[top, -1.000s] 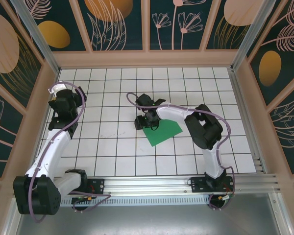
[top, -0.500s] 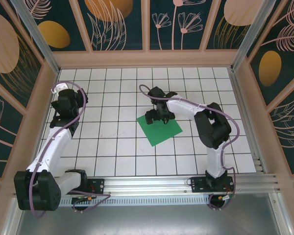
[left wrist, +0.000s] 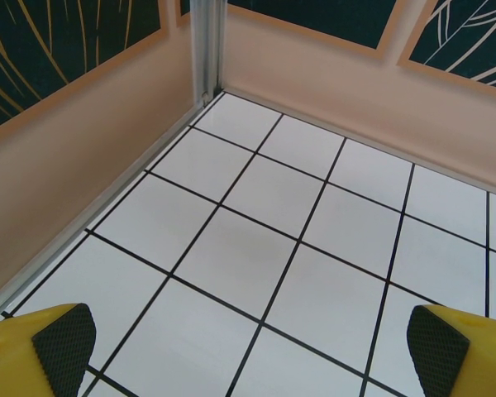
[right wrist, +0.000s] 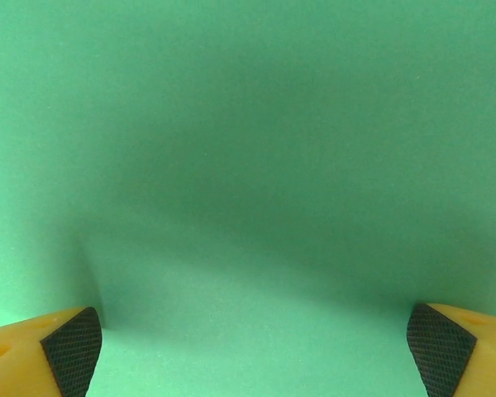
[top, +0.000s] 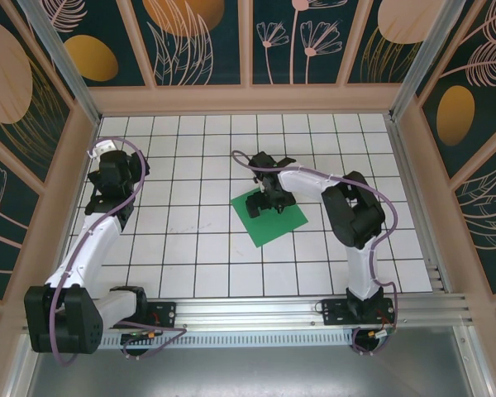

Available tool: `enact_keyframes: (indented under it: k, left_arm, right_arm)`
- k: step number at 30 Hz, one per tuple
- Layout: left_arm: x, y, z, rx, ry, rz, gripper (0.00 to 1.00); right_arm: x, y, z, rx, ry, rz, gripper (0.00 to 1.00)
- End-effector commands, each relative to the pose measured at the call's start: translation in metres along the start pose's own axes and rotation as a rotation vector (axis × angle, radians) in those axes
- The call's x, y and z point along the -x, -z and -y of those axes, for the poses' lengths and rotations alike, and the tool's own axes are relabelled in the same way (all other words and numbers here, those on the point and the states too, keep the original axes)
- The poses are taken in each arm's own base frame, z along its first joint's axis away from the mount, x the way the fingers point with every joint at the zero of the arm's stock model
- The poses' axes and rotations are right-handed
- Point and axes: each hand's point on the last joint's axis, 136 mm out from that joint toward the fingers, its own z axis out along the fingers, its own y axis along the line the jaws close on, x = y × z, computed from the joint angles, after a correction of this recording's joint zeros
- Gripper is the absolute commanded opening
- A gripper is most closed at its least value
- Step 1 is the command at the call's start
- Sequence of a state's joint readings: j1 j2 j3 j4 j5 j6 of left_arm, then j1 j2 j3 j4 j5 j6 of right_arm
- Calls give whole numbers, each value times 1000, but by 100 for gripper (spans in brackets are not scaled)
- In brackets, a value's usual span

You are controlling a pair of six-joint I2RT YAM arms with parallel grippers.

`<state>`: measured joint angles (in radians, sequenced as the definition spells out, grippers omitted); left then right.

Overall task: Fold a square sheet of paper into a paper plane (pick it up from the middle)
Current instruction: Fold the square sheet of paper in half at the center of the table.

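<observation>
The white gridded table takes up the middle of the top view, fenced by tan walls with dark floral panels above. The right arm rises from the lower right and bends leftward toward the centre of the frame. The left arm runs up the left side of the frame, its wrist near the left wall.

The square sheet of paper lies flat on the table just right of centre, turned at a slant to the grid lines, and its upper-left part is covered by the right gripper. In the right wrist view the green sheet stretches across the frame, smooth and shadowed, and the yellow fingers sit spread in the two lower corners with nothing between them; whether their pads touch the paper cannot be told.

The left gripper is likewise spread wide, its black-padded fingertips in the lower corners of its view, above bare tiles near the corner of the walls.
</observation>
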<state>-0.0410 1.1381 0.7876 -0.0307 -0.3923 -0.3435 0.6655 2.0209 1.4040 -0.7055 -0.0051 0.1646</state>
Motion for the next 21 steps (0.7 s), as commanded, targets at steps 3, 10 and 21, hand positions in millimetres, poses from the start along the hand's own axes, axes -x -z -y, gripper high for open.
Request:
enact_keyframes:
  k: [3,10,21]
  left_arm:
    - [6,-2,3,-7,16,-2,99]
    - [4,-3,3,-3,12,-11,99]
    - [4,-4,2,3,13,-12,98]
  right_arm:
    - [-35,-32,10,-51,2,-136,96]
    - [-45,-46,13,-67,-6,-154,94]
    - [-43,-45,23,-100,-40,-136,88]
